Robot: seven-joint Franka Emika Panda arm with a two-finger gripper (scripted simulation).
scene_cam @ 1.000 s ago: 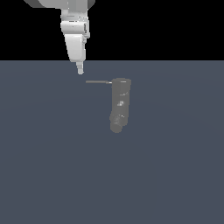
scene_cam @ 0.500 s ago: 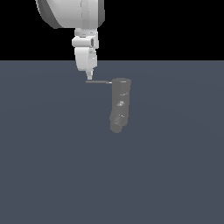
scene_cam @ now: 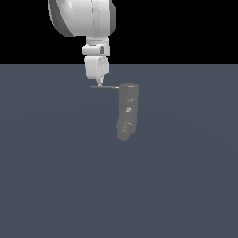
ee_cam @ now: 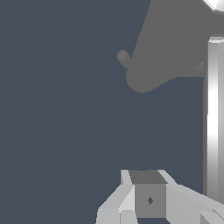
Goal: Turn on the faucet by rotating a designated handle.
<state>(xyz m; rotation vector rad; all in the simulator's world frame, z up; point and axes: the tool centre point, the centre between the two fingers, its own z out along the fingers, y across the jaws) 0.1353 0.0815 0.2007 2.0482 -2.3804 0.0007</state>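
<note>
Pincer: your pincer (scene_cam: 98, 84) hangs point-down from the big white arm (scene_cam: 83, 18), and its tip comes to a single narrow point in the exterior view, so the fingers look pressed together. In the wrist view you see the finger block (ee_cam: 148, 197) as one closed mass with no gap showing.

Handle: the thin grey rod (scene_cam: 106, 87) lies level right under your pincer's tip. The tip sits about a third of the way along the rod from its free end, touching it or just above it; you cannot tell which from these views. The pincer is not wrapped around the rod.

Faucet: the dull-grey column (scene_cam: 127, 111) stands just beside your pincer, toward the exterior view's right, at the far end of the rod from the tip. Its rounded spout end (scene_cam: 123, 135) sits lower than the pincer and carries small white glints.

Wrist view: you see the faucet body (ee_cam: 170, 48) as a broad grey shape ahead of the fingers, with a small stub (ee_cam: 123, 57) at its edge.

Floor: flat slate-blue ground (scene_cam: 56, 176) lies beneath everything.
</note>
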